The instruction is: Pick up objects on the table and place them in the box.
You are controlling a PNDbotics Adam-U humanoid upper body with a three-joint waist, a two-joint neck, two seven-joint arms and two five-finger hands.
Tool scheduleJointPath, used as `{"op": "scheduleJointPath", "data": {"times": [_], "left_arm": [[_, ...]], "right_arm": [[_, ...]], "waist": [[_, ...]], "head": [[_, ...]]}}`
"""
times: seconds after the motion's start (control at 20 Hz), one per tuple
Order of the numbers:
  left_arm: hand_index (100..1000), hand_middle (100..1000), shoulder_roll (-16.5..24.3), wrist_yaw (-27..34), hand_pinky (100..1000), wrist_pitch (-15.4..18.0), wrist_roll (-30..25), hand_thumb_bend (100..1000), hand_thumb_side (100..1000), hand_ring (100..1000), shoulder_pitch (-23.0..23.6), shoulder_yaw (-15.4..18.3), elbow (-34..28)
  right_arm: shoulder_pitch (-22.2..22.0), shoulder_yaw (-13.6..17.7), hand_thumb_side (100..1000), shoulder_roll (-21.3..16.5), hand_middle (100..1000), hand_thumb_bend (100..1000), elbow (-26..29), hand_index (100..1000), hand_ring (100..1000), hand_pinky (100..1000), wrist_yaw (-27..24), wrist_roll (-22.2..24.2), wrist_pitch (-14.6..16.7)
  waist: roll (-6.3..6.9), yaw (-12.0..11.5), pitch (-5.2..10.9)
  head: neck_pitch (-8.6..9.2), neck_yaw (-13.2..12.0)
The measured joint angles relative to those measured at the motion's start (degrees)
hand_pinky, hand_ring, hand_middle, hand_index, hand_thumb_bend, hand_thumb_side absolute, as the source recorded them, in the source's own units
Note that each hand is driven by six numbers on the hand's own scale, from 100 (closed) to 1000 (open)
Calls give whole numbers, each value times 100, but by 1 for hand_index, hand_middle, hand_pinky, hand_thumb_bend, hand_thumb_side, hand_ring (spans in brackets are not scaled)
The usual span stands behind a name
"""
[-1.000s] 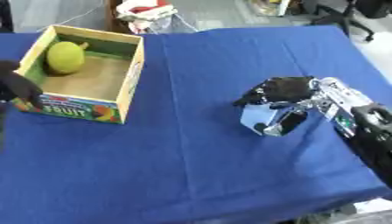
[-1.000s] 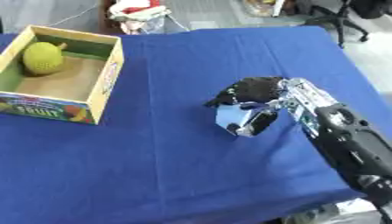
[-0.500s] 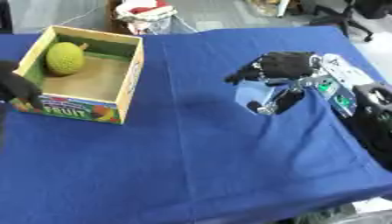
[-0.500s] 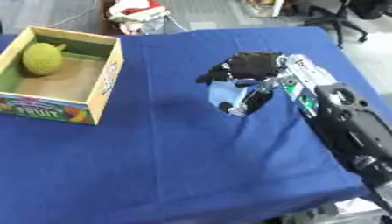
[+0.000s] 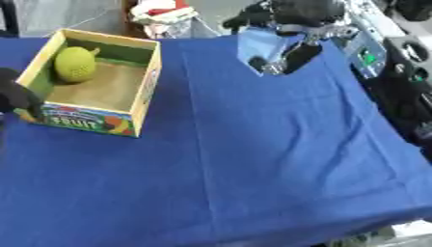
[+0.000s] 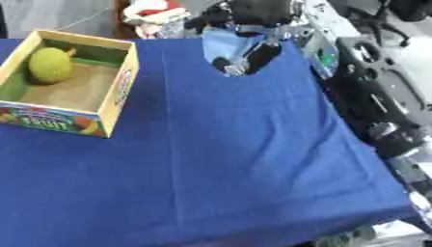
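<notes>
A yellow cardboard fruit box point(image 5: 148, 77) stands at the table's left, with a yellow-green round fruit point(image 5: 74, 63) inside at its far end. My right hand point(image 5: 291, 12) is lifted high over the blue cloth, right of the box, fingers curled on a light blue block-shaped object point(image 5: 260, 46) that hangs below it. My left hand point(image 5: 15, 96) shows as a dark shape at the left edge, overlapping the box's near left corner in the view; its fingers are not clear.
A blue cloth point(image 5: 253, 159) covers the table. A red and white bundle point(image 5: 160, 9) lies beyond the far edge behind the box. My right arm point(image 6: 371, 96) fills the right side.
My right hand has risen and moved up and to the left with the light blue object. The box and fruit stay put.
</notes>
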State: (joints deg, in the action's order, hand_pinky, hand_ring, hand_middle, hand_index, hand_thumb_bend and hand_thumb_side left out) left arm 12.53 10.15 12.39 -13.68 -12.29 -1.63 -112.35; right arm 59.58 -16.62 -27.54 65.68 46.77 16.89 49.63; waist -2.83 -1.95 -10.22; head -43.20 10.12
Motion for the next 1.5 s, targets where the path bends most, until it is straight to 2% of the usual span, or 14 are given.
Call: {"op": "scheduleJointPath", "data": {"times": [0.25,0.55,0.7,0.75,0.9,1.0,1.2,1.5], "left_arm": [[686,386,-10,64,377,-16,-52,100,726,491,-49,-71,0],[685,387,-58,130,377,-37,-138,100,725,491,-90,-164,-1],[685,387,-59,144,377,-40,-154,100,725,491,-95,-181,-1],[684,387,-59,147,378,-42,-157,100,720,490,-103,-182,-1],[684,387,-106,194,378,-45,-183,100,715,490,-177,-226,-9],[683,388,-113,240,379,-41,-197,100,714,490,-190,-254,-31],[681,386,-136,304,377,-43,-203,100,713,488,-212,-273,-38],[680,385,-184,358,376,-55,-215,100,710,487,-291,-311,-39]], "right_arm": [[486,61,428,600,761,100,-393,1000,546,373,132,12,-12],[796,238,438,1269,765,100,-917,1000,552,381,709,-43,43],[813,282,443,1383,767,100,-1049,1000,554,383,974,-141,122],[819,288,415,1399,793,100,-1083,1000,565,397,1051,-179,143],[867,407,416,1591,806,100,-1267,1000,569,400,1267,-235,175],[884,544,401,1850,808,100,-1412,1000,566,396,1424,-226,166],[883,809,388,2238,824,100,-1594,1000,567,395,1796,-263,91],[768,1048,346,2493,830,100,-1624,1000,579,411,2382,-702,-164]], "waist": [[13,-205,9],[19,-415,38],[19,-417,39],[20,-437,39],[40,-707,39],[34,-752,39],[43,-832,38],[75,-1017,18]], "head": [[0,113],[-1,287],[-1,316],[-1,330],[-2,450],[-3,510],[-3,571],[-2,667]]}}
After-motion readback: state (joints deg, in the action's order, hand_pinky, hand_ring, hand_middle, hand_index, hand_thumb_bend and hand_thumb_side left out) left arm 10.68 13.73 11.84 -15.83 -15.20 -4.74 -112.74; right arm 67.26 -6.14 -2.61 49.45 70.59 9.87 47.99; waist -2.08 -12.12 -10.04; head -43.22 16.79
